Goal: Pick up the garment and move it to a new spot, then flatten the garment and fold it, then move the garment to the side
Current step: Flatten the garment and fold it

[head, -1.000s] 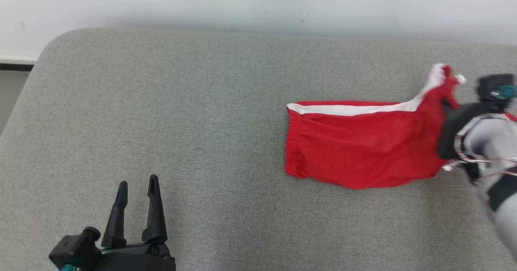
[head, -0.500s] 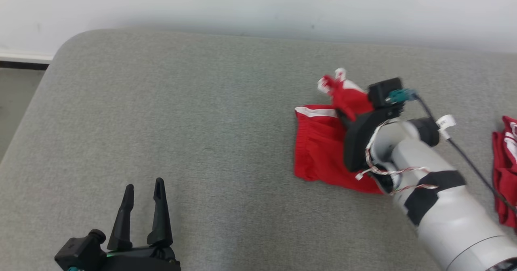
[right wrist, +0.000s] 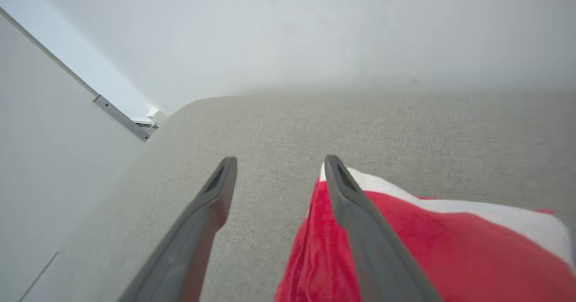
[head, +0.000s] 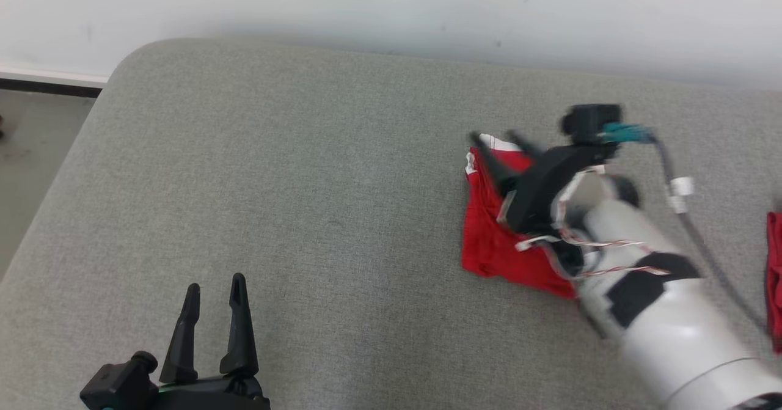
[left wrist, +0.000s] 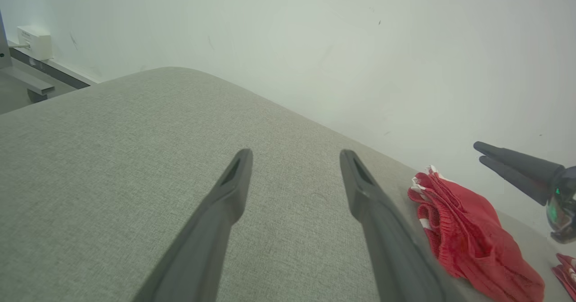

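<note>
The garment (head: 489, 245) is a pair of red shorts with a white stripe, lying folded in a compact heap on the right part of the grey padded surface (head: 305, 184). My right gripper (head: 492, 136) hovers over the garment's far left edge, open, with no cloth between its fingers. The right wrist view has the right gripper (right wrist: 280, 159) spread wide above the garment (right wrist: 450, 257). My left gripper (head: 215, 283) stands open at the lower left, far from the cloth. The left wrist view has the left gripper (left wrist: 295, 153) open, with the garment (left wrist: 468, 230) and right gripper (left wrist: 479, 152) off to its right.
Another red cloth (head: 774, 275) lies at the right edge of the surface, also at the lower right corner of the left wrist view. A pale wall (head: 391, 7) runs behind. The surface's rounded left corner drops to the floor (head: 30, 141).
My right gripper swept left with the garment's right end, laying it over the left half, then opened and let go. The head camera has also shifted.
</note>
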Tool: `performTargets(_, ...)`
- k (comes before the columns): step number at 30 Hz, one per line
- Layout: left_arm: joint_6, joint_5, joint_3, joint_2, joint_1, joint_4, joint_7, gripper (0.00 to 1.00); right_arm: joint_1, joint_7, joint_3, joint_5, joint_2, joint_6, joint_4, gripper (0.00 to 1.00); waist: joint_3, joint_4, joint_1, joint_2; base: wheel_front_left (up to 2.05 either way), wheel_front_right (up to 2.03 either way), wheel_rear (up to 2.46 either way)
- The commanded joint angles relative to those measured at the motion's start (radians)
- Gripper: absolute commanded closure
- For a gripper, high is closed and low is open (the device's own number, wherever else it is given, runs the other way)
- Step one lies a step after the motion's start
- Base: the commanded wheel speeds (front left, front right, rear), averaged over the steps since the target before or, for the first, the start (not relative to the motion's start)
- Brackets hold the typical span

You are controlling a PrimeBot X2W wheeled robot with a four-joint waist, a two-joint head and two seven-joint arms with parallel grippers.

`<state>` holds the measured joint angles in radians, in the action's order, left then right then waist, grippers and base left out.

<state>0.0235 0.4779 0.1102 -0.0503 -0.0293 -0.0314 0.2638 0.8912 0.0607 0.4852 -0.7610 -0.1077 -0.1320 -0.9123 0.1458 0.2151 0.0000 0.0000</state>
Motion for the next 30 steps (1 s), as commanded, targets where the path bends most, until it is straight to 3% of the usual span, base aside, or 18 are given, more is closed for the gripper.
performTargets(1, 0.000, -0.005, -0.003, 0.000, 0.014, 0.003, 0.000, 0.00, -0.008, -0.022, -0.011, 0.016, -0.062, 0.003, -0.004, 0.00, -0.006, -0.007, 0.0000, 0.0000, 0.00, 0.00, 0.00)
performTargets(7, -0.004, -0.002, 0.002, -0.001, 0.014, 0.002, 0.000, 0.00, -0.050, -0.109, -0.069, 0.095, -0.179, 0.003, -0.092, 0.00, -0.013, -0.022, 0.0000, 0.0000, 0.00, 0.00, 0.00)
performTargets(8, -0.004, -0.001, 0.003, -0.001, 0.012, 0.003, 0.000, 0.00, -0.058, -0.117, -0.079, 0.103, -0.187, 0.003, -0.105, 0.07, -0.010, -0.024, 0.0000, 0.0000, 0.00, 0.00, 0.00)
performTargets(9, -0.004, -0.001, 0.003, -0.001, 0.009, 0.005, 0.000, 0.00, -0.066, -0.126, -0.081, 0.121, -0.198, 0.003, -0.119, 0.56, -0.006, -0.026, 0.0000, 0.0000, 0.00, 0.00, 0.00)
performTargets(10, -0.004, 0.000, 0.003, -0.001, 0.005, 0.006, 0.000, 0.00, -0.076, -0.129, -0.082, 0.128, -0.200, 0.003, -0.132, 0.74, -0.002, -0.027, 0.0000, 0.0000, 0.00, 0.00, 0.00)
performTargets(11, -0.004, 0.000, 0.002, -0.001, 0.002, 0.009, 0.000, 0.00, -0.085, -0.131, -0.080, 0.139, -0.195, 0.003, -0.142, 1.00, 0.004, -0.030, 0.0000, 0.0000, 0.00, 0.00, 0.00)
performTargets(18, -0.010, -0.006, -0.003, -0.001, -0.027, 0.003, 0.000, 0.00, -0.134, -0.142, -0.036, 0.175, -0.106, 0.003, -0.121, 1.00, 0.034, -0.040, 0.0000, 0.0000, 0.00, 0.00, 0.00)
performTargets(30, -0.016, -0.014, -0.019, -0.001, -0.016, -0.011, 0.000, 0.00, -0.247, -0.094, 0.141, 0.234, 0.019, 0.003, 0.027, 1.00, 0.005, -0.042, 0.0000, 0.0000, 0.00, 0.00, 0.00)
